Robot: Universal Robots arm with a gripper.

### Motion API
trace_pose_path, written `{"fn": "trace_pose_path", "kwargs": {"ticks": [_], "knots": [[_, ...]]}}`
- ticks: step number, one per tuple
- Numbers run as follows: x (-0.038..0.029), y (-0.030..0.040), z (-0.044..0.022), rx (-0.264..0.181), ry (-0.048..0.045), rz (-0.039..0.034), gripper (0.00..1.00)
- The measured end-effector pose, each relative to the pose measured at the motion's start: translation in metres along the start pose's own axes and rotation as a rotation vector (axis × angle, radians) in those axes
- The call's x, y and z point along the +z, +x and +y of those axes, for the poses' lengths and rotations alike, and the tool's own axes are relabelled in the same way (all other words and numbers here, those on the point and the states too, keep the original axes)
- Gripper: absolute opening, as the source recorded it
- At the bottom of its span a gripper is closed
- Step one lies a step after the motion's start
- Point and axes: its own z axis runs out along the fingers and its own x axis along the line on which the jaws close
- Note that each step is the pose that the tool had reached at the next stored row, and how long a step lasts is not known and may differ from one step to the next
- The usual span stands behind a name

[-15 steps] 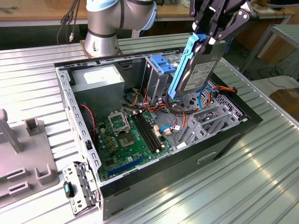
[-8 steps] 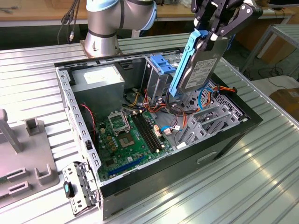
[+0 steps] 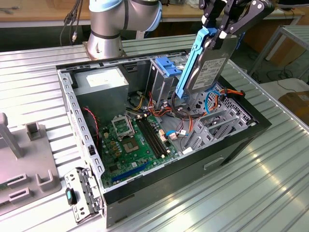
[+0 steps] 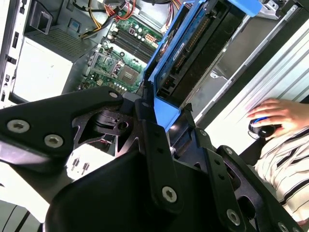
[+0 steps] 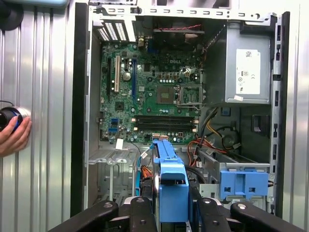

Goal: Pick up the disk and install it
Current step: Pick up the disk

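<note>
My gripper (image 3: 223, 32) is shut on the disk (image 3: 210, 65), a grey metal drive with a white label in a bright blue carrier rail (image 3: 192, 63). The disk hangs on edge, tilted, above the far right part of the open computer case (image 3: 231, 150). It hangs clear of the case floor, beside the upright drive cage with the blue top (image 3: 166, 67). In the second wrist view the disk (image 4: 193, 48) sticks out from between the black fingers (image 4: 153, 135). In the first wrist view its blue carrier (image 5: 171, 186) sits above the cage bay (image 5: 116, 174), with the blue-topped cage (image 5: 244, 183) alongside.
Inside the case lie the green motherboard (image 3: 135, 140), the power supply (image 3: 101, 82) and loose cables (image 3: 222, 96). Grey fixtures (image 3: 24, 164) and a metal bracket (image 3: 82, 193) sit at the exterior view's left. A person's hand (image 5: 14, 137) rests on a round black device beside the case.
</note>
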Motion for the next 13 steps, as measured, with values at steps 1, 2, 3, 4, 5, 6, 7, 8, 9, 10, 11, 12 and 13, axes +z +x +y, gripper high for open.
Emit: {"fn": "trace_pose_path", "kwargs": {"ticks": [1,2,3,4,5,6,7,8,9,10,11,12,13], "knots": [[-0.0007,0.0,0.0,0.0,0.0,0.0001,0.36],[-0.0008,0.0,0.0,0.0,0.0,0.0,0.36],[-0.0008,0.0,0.0,0.0,0.0,0.0,0.36],[-0.0009,0.0,0.0,0.0,0.0,0.0,0.36],[-0.0009,0.0,0.0,0.0,0.0,-0.0006,0.36],[-0.0009,0.0,0.0001,0.0,0.0,-0.0018,0.36],[-0.0009,0.0,0.0001,0.0,0.0,-0.0033,0.36],[-0.0008,0.0,0.0,0.0,0.0001,-0.005,0.36],[-0.0009,0.0,0.0,0.0,0.0001,-0.0055,0.36],[-0.0008,0.0001,0.0,0.0,0.0001,-0.006,0.36],[-0.0009,0.0001,0.0,0.0,0.0001,-0.0066,0.36],[-0.0009,0.0001,0.0,0.0,0.0002,-0.0072,0.36],[-0.0009,0.0001,0.0,0.0,0.0001,-0.0082,0.36]]}}
